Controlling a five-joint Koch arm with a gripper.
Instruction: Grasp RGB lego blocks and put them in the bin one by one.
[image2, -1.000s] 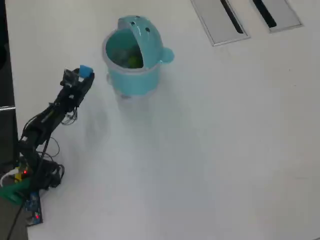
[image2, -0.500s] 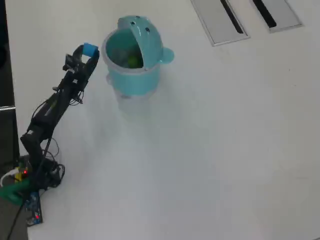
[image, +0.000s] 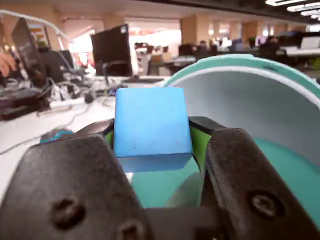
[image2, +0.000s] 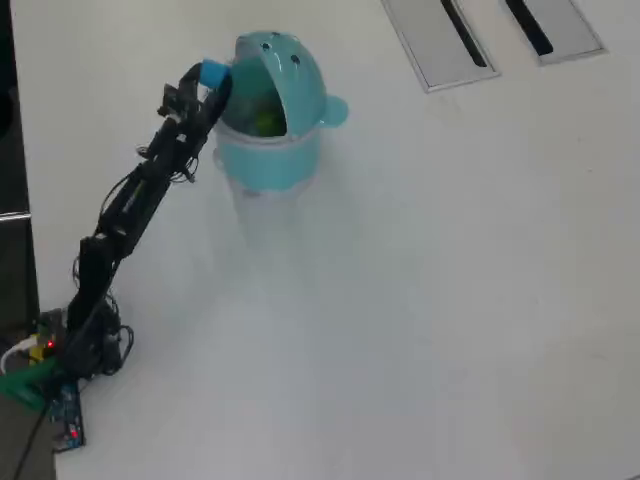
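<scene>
Arm: the black hobby arm (image2: 130, 200) stretches from its base at the lower left of the overhead view up toward the light teal round plastic bucket (image2: 262, 155), reaching far out, I'd say so that the block can drop straight in.

Gripper: the black two-jawed gripper (image: 152, 132) is pinching the small blue cube-like plastic block (image: 151, 126) between its jaws, one on each side in the wrist view; green pads show where they press the block's flanks.

Block position: in the overhead view the blue block (image2: 213, 72) sits at the arm's tip, right at the bucket's left rim, at or just over the edge of the opening. Whether it is fully over the mouth I cannot say.

Bucket: it stands upright on the white table (image2: 420, 300) with its domed teal flip lid (image2: 290, 75) tipped back, dark dots on top and a knob on the right side, leaving the mouth open to the arm's side.

Inside the bucket: something yellow-green (image2: 266, 122) lies at the bottom, probably a block already dropped. No red block is visible from here.

Block's look: flat matt faces, crisp edges, clean sky blue, far smaller than the bucket.

Step, as I judge it: carry a touch further over the opening, then let go.
</scene>
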